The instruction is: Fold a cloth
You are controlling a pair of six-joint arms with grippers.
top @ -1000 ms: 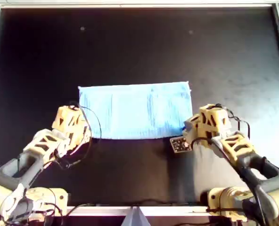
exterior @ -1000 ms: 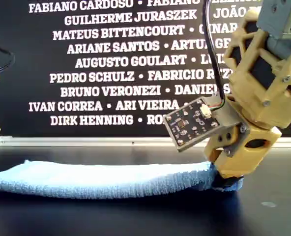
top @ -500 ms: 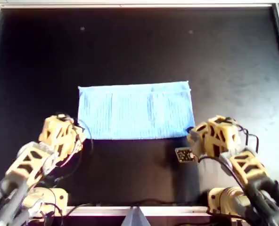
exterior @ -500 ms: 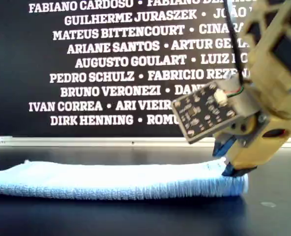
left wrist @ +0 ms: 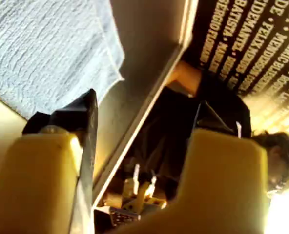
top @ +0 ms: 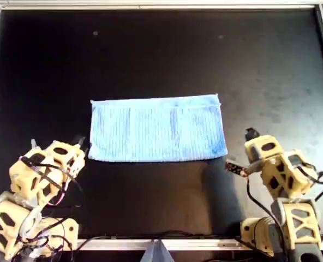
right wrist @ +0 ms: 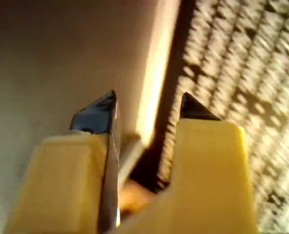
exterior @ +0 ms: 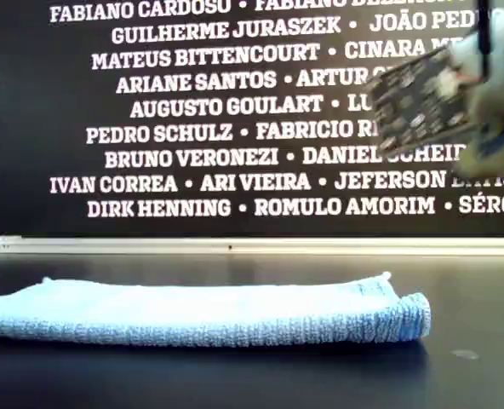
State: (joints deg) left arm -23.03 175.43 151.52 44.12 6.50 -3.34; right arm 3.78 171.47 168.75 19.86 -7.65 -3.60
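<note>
The cloth (top: 159,128) is a light blue ribbed rectangle lying flat in the middle of the black table, doubled over with a thick rounded near edge (exterior: 201,311). My left gripper (left wrist: 145,100) is open and empty, tilted up, with a cloth (left wrist: 42,48) corner beyond its fingers. In the overhead view it sits at the lower left (top: 57,144), apart from the cloth. My right gripper (right wrist: 149,96) is open with nothing between its jaws. It is raised at the overhead view's lower right (top: 252,135), clear of the cloth. The exterior view shows it only as a blur.
A metal rim (top: 161,5) frames the black table. A dark wall printed with white names (exterior: 192,128) stands behind it. A small circuit board (top: 235,168) sticks out from the right arm. Both arm bases sit at the overhead view's bottom edge.
Both grippers have drawn back from the cloth's near corners toward the overhead view's bottom edge and lifted. The right gripper has let go of the corner. The cloth now lies flat.
</note>
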